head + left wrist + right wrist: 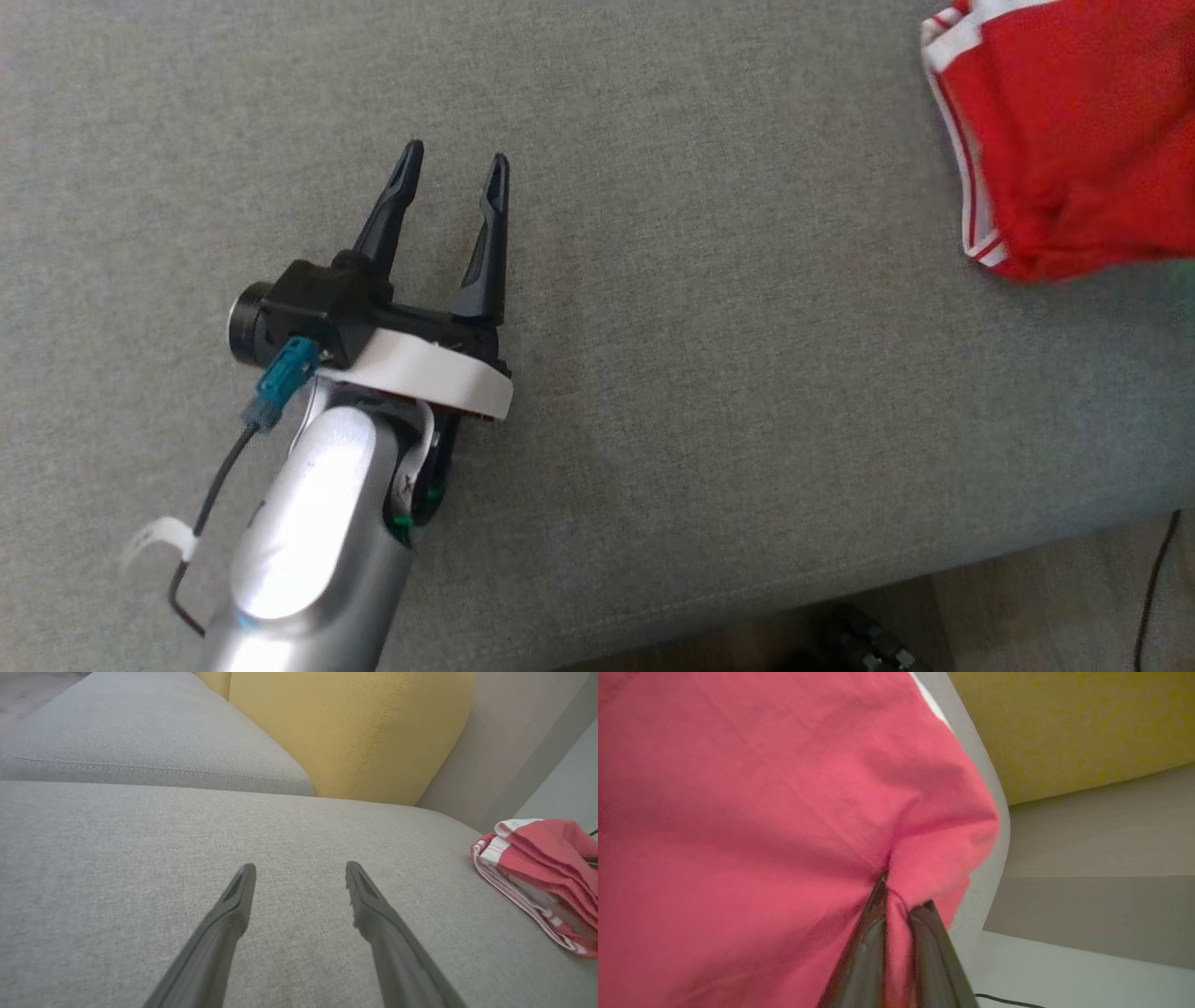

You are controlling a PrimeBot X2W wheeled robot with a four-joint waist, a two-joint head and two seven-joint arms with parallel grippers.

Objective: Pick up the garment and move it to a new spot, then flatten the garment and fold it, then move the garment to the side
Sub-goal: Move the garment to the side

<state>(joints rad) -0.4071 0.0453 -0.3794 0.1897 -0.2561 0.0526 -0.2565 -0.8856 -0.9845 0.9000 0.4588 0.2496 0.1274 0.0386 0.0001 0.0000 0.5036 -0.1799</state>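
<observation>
My left fingers (490, 233) stand wide, gripping nothing, over bare grey seat (700, 373). The garment (1074, 140) (red, white-striped edges) lies in folded layers at the seat's right end, well apart from my left fingers. My right fingers (871, 933) are pinched narrow on a fold of the garment near its edge, and the cloth puckers at their tips. A yellow backrest (350, 732) stands behind the seat.

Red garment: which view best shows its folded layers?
Left wrist view: the garment lies side-on, stacked folds and white-striped edge visible. Head view crops it from above. Right wrist view gives close-up red cloth pinched in the right gripper.
</observation>
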